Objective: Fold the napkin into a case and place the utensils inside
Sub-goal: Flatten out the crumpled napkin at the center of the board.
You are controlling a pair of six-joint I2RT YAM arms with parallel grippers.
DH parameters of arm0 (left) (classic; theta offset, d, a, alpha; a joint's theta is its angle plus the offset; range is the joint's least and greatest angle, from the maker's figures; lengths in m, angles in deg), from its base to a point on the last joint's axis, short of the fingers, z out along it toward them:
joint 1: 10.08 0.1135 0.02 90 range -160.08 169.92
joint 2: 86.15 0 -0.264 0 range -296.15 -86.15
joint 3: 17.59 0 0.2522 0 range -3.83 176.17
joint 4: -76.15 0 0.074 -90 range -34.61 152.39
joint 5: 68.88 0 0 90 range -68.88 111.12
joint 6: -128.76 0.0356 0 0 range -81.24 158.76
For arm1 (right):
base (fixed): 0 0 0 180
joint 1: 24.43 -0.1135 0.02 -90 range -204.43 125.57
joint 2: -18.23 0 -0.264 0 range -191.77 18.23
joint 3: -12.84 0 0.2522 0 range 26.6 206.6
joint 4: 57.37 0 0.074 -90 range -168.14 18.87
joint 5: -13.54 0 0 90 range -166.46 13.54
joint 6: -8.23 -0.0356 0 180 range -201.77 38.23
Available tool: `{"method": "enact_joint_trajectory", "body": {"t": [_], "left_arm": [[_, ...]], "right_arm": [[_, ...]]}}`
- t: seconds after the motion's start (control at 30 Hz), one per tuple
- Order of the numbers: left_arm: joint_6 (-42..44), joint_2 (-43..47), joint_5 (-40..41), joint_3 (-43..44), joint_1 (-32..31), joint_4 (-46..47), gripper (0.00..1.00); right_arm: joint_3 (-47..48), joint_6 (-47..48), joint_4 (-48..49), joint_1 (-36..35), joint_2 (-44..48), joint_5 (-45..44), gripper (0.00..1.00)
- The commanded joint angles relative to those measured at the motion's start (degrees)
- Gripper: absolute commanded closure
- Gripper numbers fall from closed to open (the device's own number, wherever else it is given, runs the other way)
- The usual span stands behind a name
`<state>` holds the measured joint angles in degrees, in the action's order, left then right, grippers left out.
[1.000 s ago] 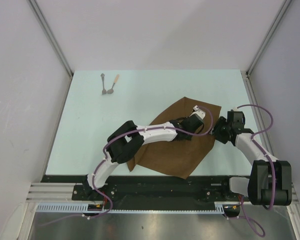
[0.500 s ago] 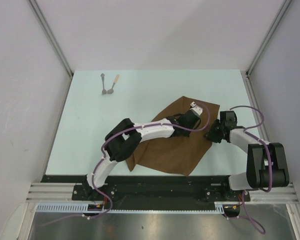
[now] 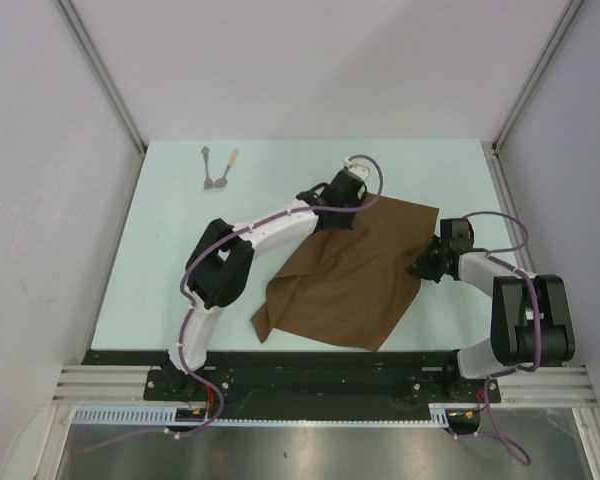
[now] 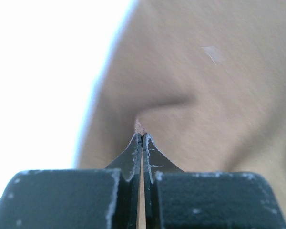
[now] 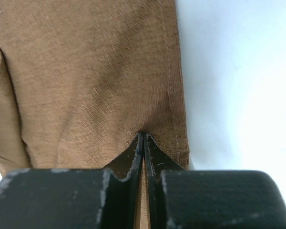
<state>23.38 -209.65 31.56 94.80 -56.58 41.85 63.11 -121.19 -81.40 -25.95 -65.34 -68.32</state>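
Observation:
The brown napkin [image 3: 350,275] lies spread out and tilted on the pale table, right of the middle. My left gripper [image 3: 326,208] is at the napkin's far left corner, shut on a small pinch of the cloth [image 4: 139,126], which rises in a crease from the jaws [image 4: 142,136]. At the napkin's right edge, my right gripper [image 3: 418,268] is shut on the cloth just inside the stitched hem [image 5: 178,95]; its jaw tips [image 5: 143,135] bite into the fabric. The utensils lie side by side at the far left: one with a grey handle [image 3: 208,168], one with a tan handle [image 3: 226,170].
The pale table [image 3: 180,260] is bounded by white walls with metal posts at left, back and right. The left arm's long link [image 3: 270,225] stretches over the table left of the napkin. A black rail [image 3: 310,365] runs along the near edge.
The left gripper closed on the napkin's folded-over part and carried it back and to the left, opening the cloth out. The right gripper closed on the napkin's right edge.

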Motion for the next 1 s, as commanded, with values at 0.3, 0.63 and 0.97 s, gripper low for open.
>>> {"method": "enact_joint_trajectory", "body": {"t": [0.3,0.63,0.97], "left_arm": [[19.94,-6.21,14.09,20.35,23.12,20.89,0.98],[9.78,-1.67,9.74,28.47,23.74,-3.97,0.22],[-7.74,17.93,-9.54,-7.53,16.72,-3.20,0.52]], "right_arm": [[7.16,5.75,1.21,-2.52,-7.04,-5.42,0.93],[17.18,12.79,-1.17,-2.09,-8.18,-5.94,0.49],[35.73,14.37,-0.56,-0.59,-22.49,-8.05,0.48]]}}
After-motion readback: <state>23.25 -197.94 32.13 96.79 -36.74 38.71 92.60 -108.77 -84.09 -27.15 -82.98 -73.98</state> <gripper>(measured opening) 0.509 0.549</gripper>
